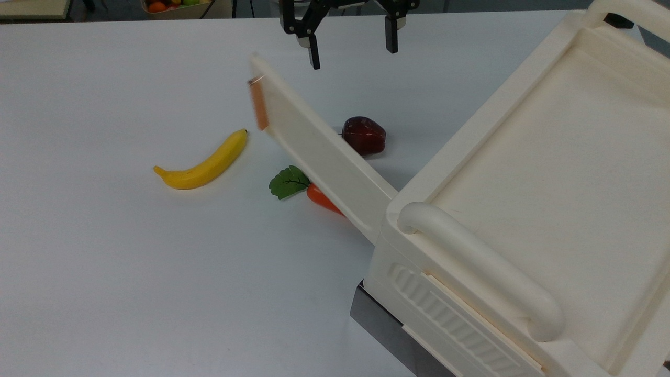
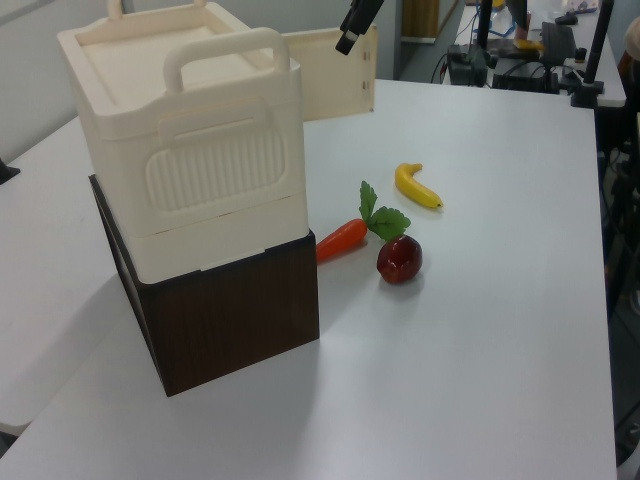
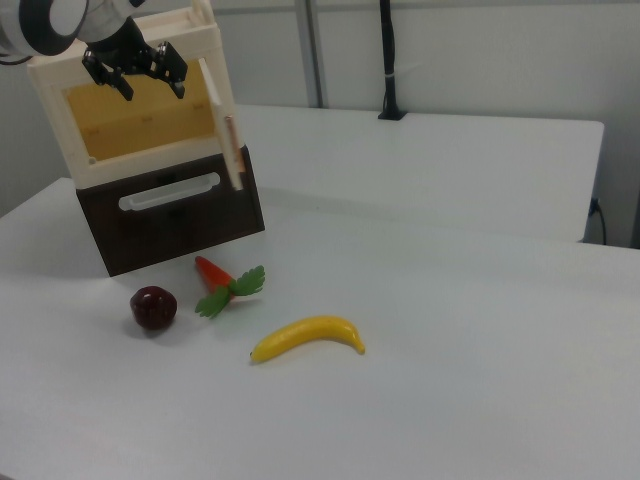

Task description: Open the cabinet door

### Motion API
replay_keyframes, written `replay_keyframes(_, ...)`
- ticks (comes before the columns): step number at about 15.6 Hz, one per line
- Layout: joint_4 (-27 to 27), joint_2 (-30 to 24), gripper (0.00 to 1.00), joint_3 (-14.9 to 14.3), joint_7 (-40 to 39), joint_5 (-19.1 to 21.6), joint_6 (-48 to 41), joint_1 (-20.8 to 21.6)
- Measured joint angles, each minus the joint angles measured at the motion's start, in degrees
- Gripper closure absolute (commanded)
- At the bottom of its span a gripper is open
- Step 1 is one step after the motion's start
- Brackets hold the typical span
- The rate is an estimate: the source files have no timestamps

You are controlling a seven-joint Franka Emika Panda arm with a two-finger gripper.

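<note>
The cabinet door [image 1: 324, 152] stands swung far out from the cream cabinet [image 1: 549, 157], reaching toward the top view's upper left, with its copper strip handle [image 1: 258, 107] at the free end. My gripper [image 1: 352, 47] hangs open above and behind the door's free end, apart from it, with nothing between its fingers. In the right view the door [image 3: 215, 100] is edge-on, the yellowish cabinet inside is exposed, and the gripper [image 3: 150, 85] hovers in front of the opening. The left view has the door [image 2: 330, 90] behind the cabinet with the gripper [image 2: 352, 28] at its top edge.
A banana [image 1: 204, 162], a carrot [image 1: 319, 198] partly under the door, and a dark red apple [image 1: 364, 136] lie on the white table by the cabinet. The cabinet sits on a dark brown base [image 2: 230, 320] and has a thick bar handle [image 1: 481, 262] on top.
</note>
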Motion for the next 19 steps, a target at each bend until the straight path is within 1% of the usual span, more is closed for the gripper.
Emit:
replay_keyframes(3, -0.1, 0.0, 0.00, 0.0, 0.0, 0.0, -1.7, -0.1)
replay_keyframes(6, -0.3, 0.0, 0.00, 0.0, 0.5, 0.0, -6.7, -0.6)
replay_keyframes(13, -2.6, -0.7, 0.00, -0.1, 7.5, -0.5, -20.4, -4.0)
replay_keyframes(16, -4.1, -1.5, 0.00, -0.2, 11.1, -1.5, -23.4, -4.5)
replay_keyframes(19, -5.5, -1.7, 0.00, -0.3, 12.0, -2.1, -26.6, -4.5)
